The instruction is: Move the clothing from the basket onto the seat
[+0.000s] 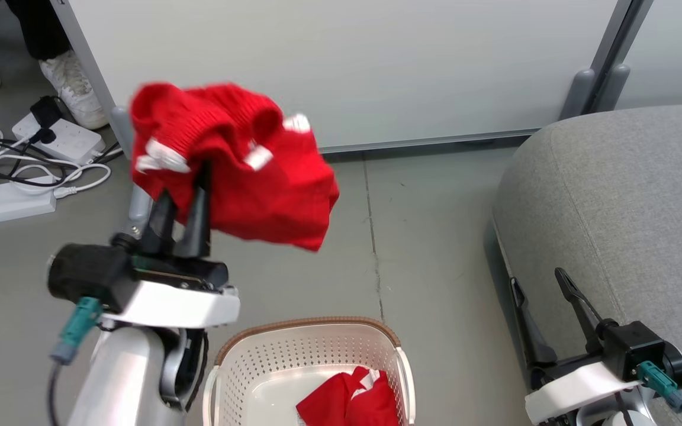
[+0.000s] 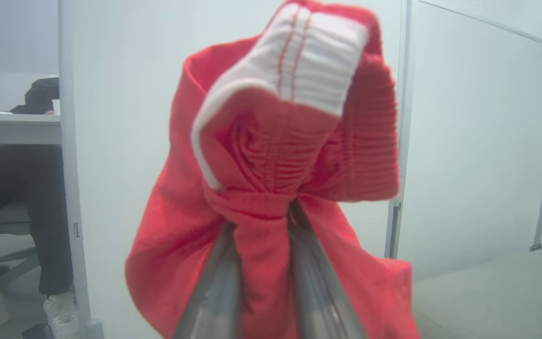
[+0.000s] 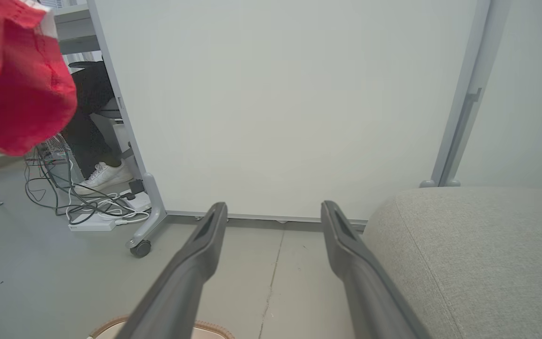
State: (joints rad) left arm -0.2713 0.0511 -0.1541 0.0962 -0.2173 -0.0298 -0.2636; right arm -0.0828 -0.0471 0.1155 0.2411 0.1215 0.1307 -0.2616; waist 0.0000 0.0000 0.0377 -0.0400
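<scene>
Nearest you, the basket (image 1: 311, 355) sits on the floor between the two arms, its near half cut off by the bottom of the head view. One red garment (image 1: 353, 402) lies bunched in its right corner, with a white patch too small to read. Your left gripper (image 1: 184, 189) is clamped on the other piece of clothing (image 1: 240, 160), held up in the air over the floor, beyond the basket and well apart from the seat (image 1: 625, 195). Its fingertips are buried in the knit. In the left wrist view, the white trim band (image 2: 299, 61) carries no legible writing. Your right gripper (image 1: 536, 278) holds nothing, its jaws spread, at the seat's left edge. Farther back stand a pale partition (image 1: 347, 65), power strips (image 1: 6, 204) with tangled cables, and a person's white shoe (image 1: 74, 89).
</scene>
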